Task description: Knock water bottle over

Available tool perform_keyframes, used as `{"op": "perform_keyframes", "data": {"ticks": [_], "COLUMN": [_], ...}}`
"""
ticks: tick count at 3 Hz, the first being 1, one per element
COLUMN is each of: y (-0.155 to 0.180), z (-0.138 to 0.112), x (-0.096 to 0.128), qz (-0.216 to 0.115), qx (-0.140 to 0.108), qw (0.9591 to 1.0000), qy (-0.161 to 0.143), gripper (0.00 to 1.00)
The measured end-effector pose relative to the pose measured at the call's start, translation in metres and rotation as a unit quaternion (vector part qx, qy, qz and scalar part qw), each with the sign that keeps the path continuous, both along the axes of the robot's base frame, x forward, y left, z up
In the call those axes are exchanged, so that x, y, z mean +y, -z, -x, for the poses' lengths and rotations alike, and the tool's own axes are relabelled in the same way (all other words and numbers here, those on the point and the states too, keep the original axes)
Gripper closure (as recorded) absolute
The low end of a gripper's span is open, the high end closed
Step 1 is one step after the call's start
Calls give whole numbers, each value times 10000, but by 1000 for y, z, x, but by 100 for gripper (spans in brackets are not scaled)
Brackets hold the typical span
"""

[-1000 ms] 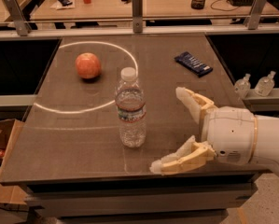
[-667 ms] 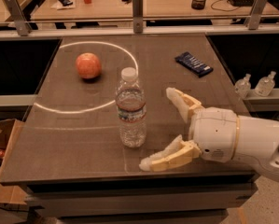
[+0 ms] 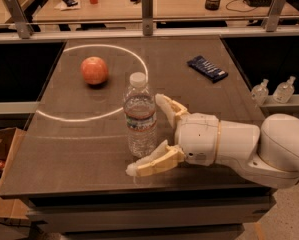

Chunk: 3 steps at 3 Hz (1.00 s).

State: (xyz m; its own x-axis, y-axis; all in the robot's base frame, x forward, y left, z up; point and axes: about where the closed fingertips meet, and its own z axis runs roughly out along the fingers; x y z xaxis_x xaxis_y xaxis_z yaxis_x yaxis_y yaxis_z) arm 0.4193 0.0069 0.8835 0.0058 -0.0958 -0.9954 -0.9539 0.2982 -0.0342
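**Dark table: bottle upright, gripper open around it**

The surface is a dark brown table (image 3: 79,149) with a white circle line (image 3: 104,46) drawn on it; behind it is a wooden bench w/ some clutter. The water bottle (image 3: 140,119) stands upright near the middle of the table, a bit toward the front edge, in front of the right rim of the circle. Its white cap is on and it holds some water. An apple (image 3: 94,70) lies inside the circle, well apart from the bottle, and a dark blue packet (image 3: 207,68) lies at the far right. Two small pump bottles (image 3: 260,91) sit on a lower shelf off the table, to the right.

The gripper (image 3: 145,135) comes in from the right, low over the table. Its fingers are spread wide apart and hold nothing. One finger is behind the bottle at about label height, the other lies in front near the bottle's base. Whether either one touches the plastic, I cannot tell.

The task is not done yet. My judgement for the push: contact should be high on the body, approx. at the label or above, because a push near the base will only slide the bottle. Sweep sideways to the left, then close the fingers on the bottle. The apple is not in the falling path, I think, but a round bottle may roll toward the front edge.
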Motion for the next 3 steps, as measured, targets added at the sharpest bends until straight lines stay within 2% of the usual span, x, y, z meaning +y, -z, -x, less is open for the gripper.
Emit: {"op": "perform_keyframes", "data": {"ticks": [1, 2, 3], "y": [4, 5, 6], "z": [-9, -15, -15], "x": [20, 29, 35], "qz": [-88, -117, -129], "qx": [84, 144, 206], "qw": [9999, 9997, 9994], "qy": [-119, -157, -230], "gripper": [0, 17, 40]}}
